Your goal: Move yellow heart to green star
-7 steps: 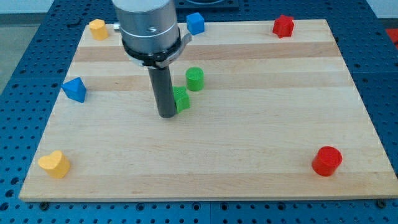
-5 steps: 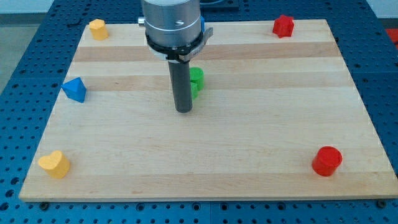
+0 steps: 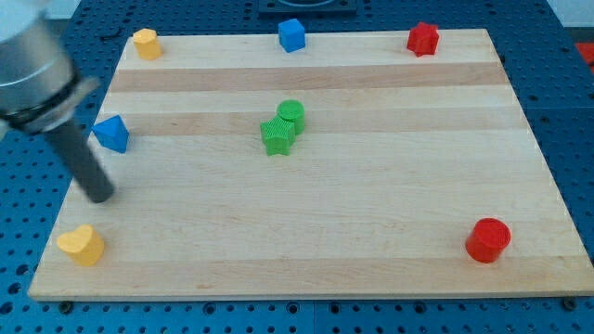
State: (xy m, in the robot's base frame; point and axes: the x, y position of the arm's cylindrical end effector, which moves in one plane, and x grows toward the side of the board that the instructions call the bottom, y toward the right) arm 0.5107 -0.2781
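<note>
The yellow heart (image 3: 81, 245) lies near the board's bottom-left corner. The green star (image 3: 277, 137) sits near the board's middle, touching a green cylinder (image 3: 291, 113) just above and to its right. My tip (image 3: 98, 197) rests on the board at the left side, a short way above and slightly right of the yellow heart, and below the blue triangular block (image 3: 112, 134). The tip touches no block. The rod is blurred by motion.
A yellow block (image 3: 145, 43) sits at the top left, a blue cube (image 3: 291, 34) at the top middle, a red block (image 3: 423, 38) at the top right, and a red cylinder (image 3: 488, 240) at the bottom right. The wooden board's left edge (image 3: 65, 199) is close to the tip.
The rod has swept from beside the green star to the left side of the board, above the yellow heart. The green star and cylinder now show unhidden and stand touching.
</note>
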